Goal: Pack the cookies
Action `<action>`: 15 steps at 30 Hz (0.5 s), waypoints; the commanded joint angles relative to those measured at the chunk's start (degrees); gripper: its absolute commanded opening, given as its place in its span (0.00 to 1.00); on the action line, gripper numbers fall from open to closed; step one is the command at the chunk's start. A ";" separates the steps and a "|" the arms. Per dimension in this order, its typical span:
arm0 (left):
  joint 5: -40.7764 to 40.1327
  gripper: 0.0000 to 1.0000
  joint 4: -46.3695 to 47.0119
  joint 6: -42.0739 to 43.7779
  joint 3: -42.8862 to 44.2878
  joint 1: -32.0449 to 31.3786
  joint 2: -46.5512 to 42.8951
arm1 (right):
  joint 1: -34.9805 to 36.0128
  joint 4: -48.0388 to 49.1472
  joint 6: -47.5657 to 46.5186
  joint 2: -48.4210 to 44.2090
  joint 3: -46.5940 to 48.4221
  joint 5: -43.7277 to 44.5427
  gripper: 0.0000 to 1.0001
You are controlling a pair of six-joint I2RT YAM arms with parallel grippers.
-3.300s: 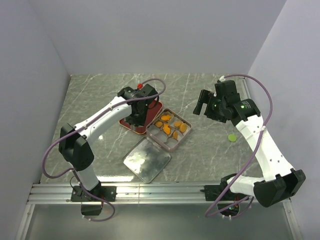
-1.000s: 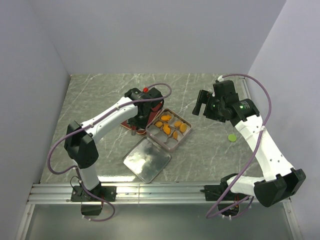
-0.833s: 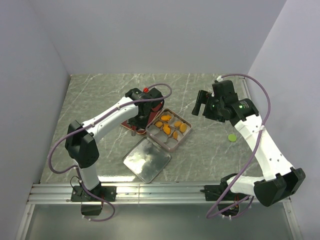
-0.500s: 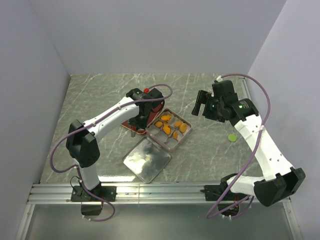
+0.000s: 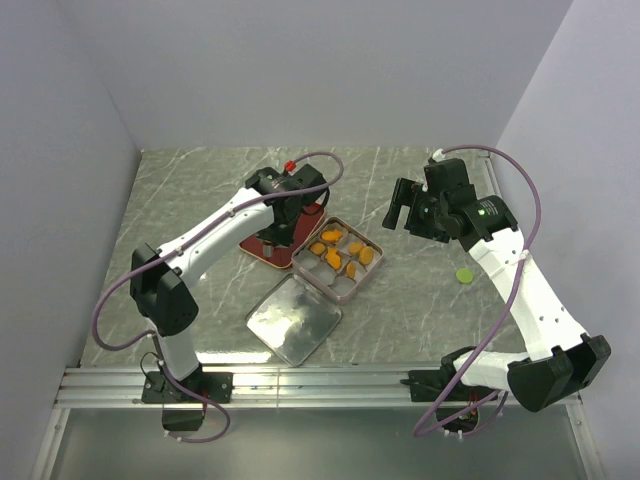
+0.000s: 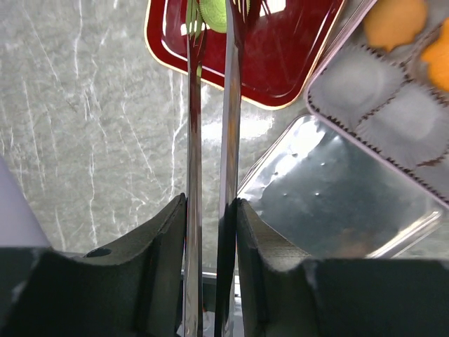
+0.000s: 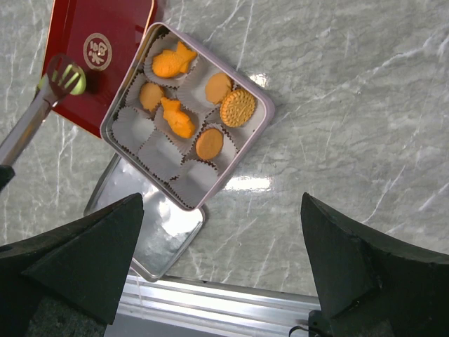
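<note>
Cookies (image 7: 177, 117), six orange ones, sit in the tin box (image 7: 158, 158). The left gripper (image 6: 210, 207) squeezes tongs (image 6: 228, 140) that pinch a green cookie (image 6: 214, 12) above the red tray (image 6: 280, 63). A second green cookie (image 5: 465, 274) waits on the table (image 5: 200, 190). The right gripper (image 7: 223, 210) is wide and holds nothing. The lid (image 5: 293, 320) is off.

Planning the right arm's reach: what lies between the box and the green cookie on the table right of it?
Nothing: in the top view, only bare table separates the box from the green cookie.
</note>
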 commanded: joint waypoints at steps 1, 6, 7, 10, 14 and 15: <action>-1.91 0.36 -0.66 -0.83 3.56 -0.63 -5.20 | 0.50 1.10 -0.32 -0.21 2.34 0.92 1.00; -1.99 0.37 0.75 0.85 4.00 -5.02 -7.75 | 0.50 1.28 -0.14 -0.65 1.99 0.65 1.00; -1.82 0.37 0.75 0.93 4.17 -5.81 -7.92 | 0.50 1.19 -0.14 -0.82 1.99 0.57 1.00; -1.03 0.36 1.45 1.11 4.18 -9.50 -8.63 | 0.50 1.11 -0.05 -1.35 1.64 0.57 1.00; -0.15 0.36 1.80 0.41 3.47 -13.81 -9.16 | 0.58 1.10 -0.05 -2.05 1.29 0.74 1.00; -0.32 0.37 1.80 -0.20 3.04 -14.34 -9.16 | 0.58 1.10 -0.05 -2.23 1.11 0.65 1.00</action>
